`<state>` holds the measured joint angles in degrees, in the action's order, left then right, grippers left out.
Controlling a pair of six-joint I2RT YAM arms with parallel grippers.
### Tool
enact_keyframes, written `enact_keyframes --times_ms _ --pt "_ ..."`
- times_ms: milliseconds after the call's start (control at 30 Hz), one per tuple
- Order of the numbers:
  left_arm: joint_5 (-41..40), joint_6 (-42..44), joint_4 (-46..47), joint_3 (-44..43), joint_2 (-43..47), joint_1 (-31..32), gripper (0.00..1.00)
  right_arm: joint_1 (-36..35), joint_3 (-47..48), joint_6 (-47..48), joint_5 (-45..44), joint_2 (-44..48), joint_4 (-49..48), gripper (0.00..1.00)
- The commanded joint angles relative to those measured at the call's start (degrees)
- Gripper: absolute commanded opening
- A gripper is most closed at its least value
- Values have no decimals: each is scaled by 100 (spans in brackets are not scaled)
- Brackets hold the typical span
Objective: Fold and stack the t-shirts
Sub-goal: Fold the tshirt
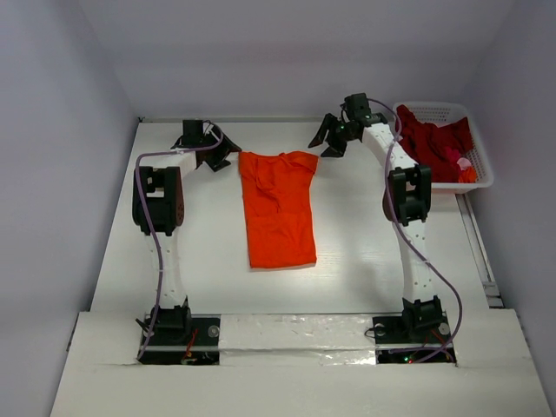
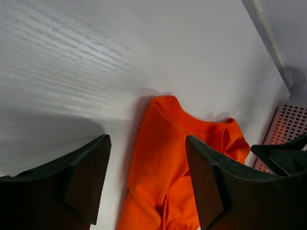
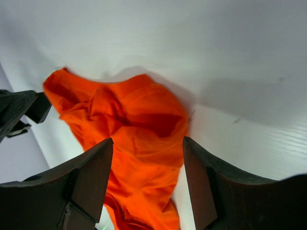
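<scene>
Toward the far middle of the bench (image 1: 208, 261), you have the orange t-shirt (image 1: 278, 208) lying flat in a narrow lengthwise strip, with its collar end pointing away from the arm bases. Your left claw (image 1: 221, 156) sits just beside the shirt's far left corner, jaws spread and holding nothing. Your right claw (image 1: 328, 143) sits near the far right corner, its jaws also apart and empty, with rumpled orange cloth below them. You can see the dark red t-shirt (image 1: 434, 139) bunched inside the white basket (image 1: 482, 178) at the far right.
</scene>
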<state>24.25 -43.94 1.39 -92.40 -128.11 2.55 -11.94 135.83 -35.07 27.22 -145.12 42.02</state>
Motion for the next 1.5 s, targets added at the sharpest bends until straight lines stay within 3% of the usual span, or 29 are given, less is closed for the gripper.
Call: enact_keyframes --times_ms 0,167,533,800,1100,1467 --pt "185 52 160 -68 -3 0 60 122 -127 115 -366 405 -168 65" --pt "211 70 142 -41 -3 0 60 122 -434 -114 -244 379 -299 65" --pt "607 -18 335 38 -161 0 58 122 -689 -535 1029 -60 -905 63" --pt "809 -185 520 21 -301 53 56 122 -681 -598 1189 -175 -1020 63" --pt "862 -229 529 3 -363 106 54 70 -725 -606 1057 -113 -1047 61" --pt "871 -202 424 -94 -390 106 53 -36 -549 -571 -24 71 -344 61"
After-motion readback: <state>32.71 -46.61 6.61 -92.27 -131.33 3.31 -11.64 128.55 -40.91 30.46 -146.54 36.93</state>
